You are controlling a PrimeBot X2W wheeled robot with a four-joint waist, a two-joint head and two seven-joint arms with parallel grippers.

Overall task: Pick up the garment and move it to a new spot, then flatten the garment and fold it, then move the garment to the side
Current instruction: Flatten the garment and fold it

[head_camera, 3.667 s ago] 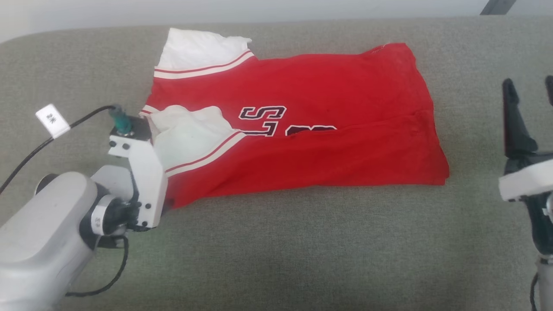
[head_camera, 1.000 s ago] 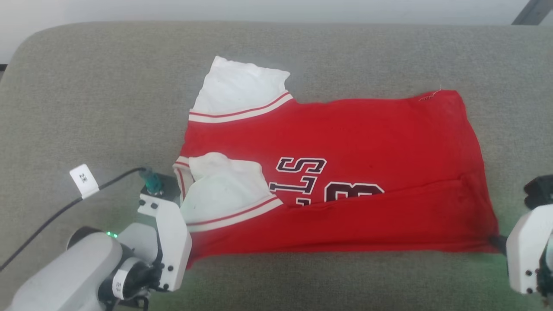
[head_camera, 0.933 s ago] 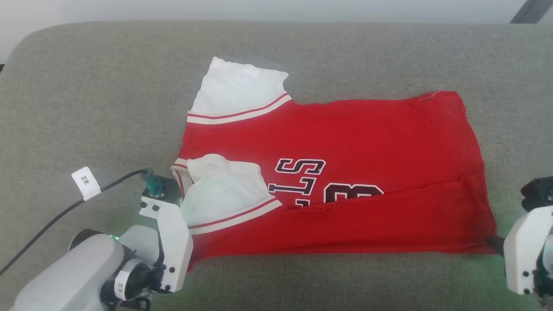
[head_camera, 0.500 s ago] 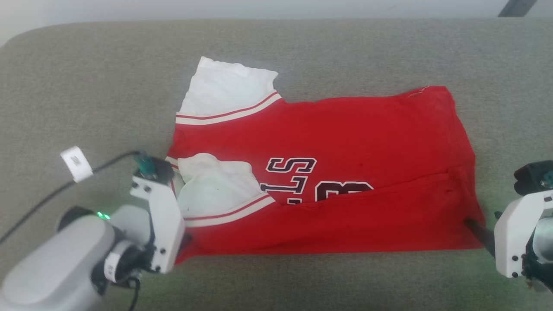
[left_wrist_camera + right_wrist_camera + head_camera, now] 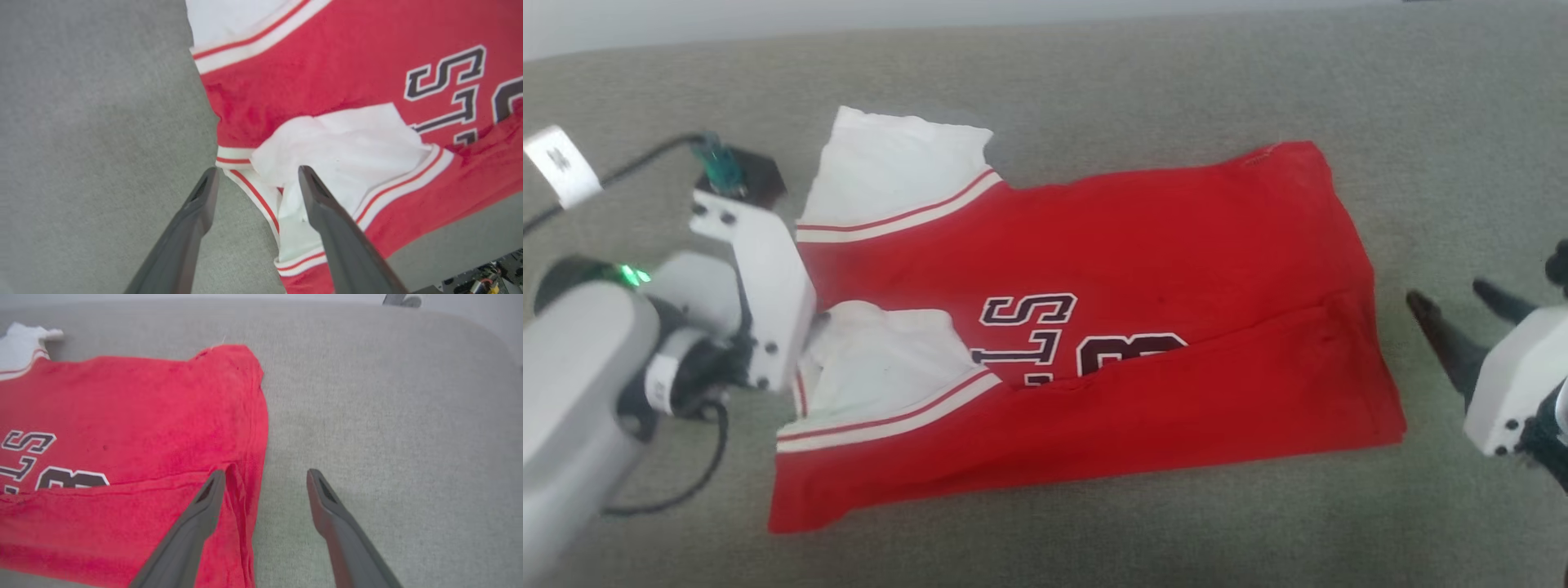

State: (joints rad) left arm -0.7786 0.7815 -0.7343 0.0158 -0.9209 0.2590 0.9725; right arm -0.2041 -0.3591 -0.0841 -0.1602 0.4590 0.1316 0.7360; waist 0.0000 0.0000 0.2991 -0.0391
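Head view: the garment (image 5: pixel 1160 245) lies on the grey pad (image 5: pixel 1094 73) with its long axis running left to right. The sleeves are at the left and the hem at the right, and the near strip is folded up over the lettering. The left arm (image 5: pixel 760 278) stands at the sleeve end, just beside the near sleeve (image 5: pixel 882 359); the wrist hides its jaws here. The right jaws stand apart and empty, just right of the hem's near corner.

Left wrist view: the left jaws are spread wide, holding nothing. One finger (image 5: pixel 196 216) is over bare pad, the other (image 5: pixel 327 220) over the white sleeve, with the striped edge between them.

Right wrist view: the right jaws are wide and empty. The hem edge runs between the fingers, one (image 5: pixel 196 522) over the red fold and one (image 5: pixel 335 522) over pad.

Each arm is nearer its own end, so the next fold probably needs both ends taken together.
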